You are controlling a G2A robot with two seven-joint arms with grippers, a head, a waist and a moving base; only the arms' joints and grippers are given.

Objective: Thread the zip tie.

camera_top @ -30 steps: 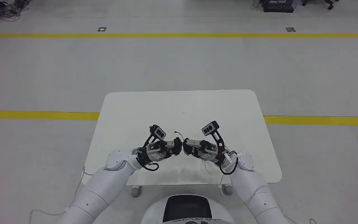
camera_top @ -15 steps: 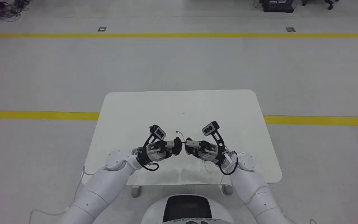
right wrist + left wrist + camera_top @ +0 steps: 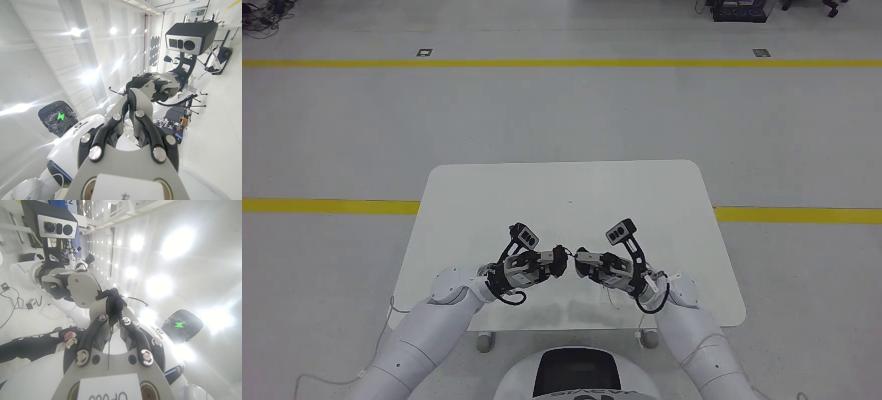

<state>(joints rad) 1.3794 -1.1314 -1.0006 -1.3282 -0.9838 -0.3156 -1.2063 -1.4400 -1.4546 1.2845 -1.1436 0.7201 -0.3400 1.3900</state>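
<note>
Seen from the top, a white rounded-corner tabletop point(image 3: 542, 190) carries both arms, which come in from the near edge and meet nose to nose above its near middle. The left end effector point(image 3: 556, 262) and the right end effector point(image 3: 579, 262) are almost touching tip to tip. What passes between them is too fine to make out from here.

In the left wrist view, the left end effector point(image 3: 113, 303) is clenched, its two grey fingers point(image 3: 98, 313) drawn together on a thin black plastic zip tie point(image 3: 136, 298). One fine strand of the tie runs back between the fingers toward the wrist. Another length arcs out past the tips and ends in a small square head, free in the air. The right end effector point(image 3: 101, 294) comes in from the far side and meets the left one right at the tips.

In the right wrist view, the right end effector point(image 3: 129, 96) is also clenched, its ribbed pads point(image 3: 132, 103) pressed flat together with the zip tie point(image 3: 115, 92) caught at the tips. A short black length of the tie sticks out sideways from the tips, held in the air off the tabletop. The left end effector point(image 3: 138, 82) sits just beyond, its dark tips against the right one's.
</note>
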